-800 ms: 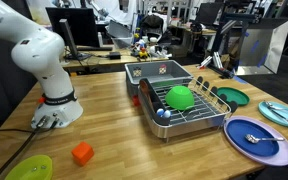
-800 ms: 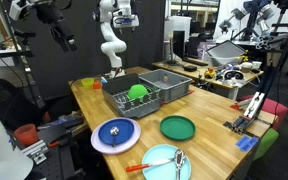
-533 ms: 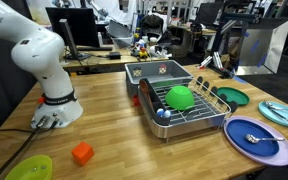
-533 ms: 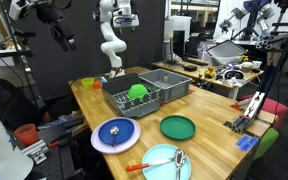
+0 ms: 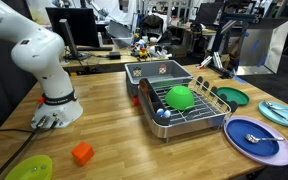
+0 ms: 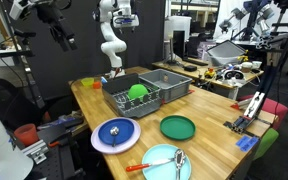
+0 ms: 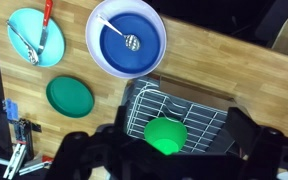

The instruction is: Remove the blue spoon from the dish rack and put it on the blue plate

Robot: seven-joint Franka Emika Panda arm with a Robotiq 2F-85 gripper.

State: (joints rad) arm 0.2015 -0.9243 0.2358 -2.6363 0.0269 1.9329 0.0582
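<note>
The claw (image 7: 166, 148) is hanging high over the tabletop (image 7: 206, 62). Its dark, blurred fingers (image 7: 79, 152) are spreading wide and gripping nothing. Far beneath it, a green bowl (image 7: 165, 134) is sitting in the rack (image 7: 199, 105). The spoon (image 7: 131, 42) is lying near the middle of the blue plate (image 7: 109, 62), which is resting just beside the rack. A green plate (image 7: 70, 96) and a teal plate (image 7: 29, 55) holding cutlery are sitting nearby.
</note>
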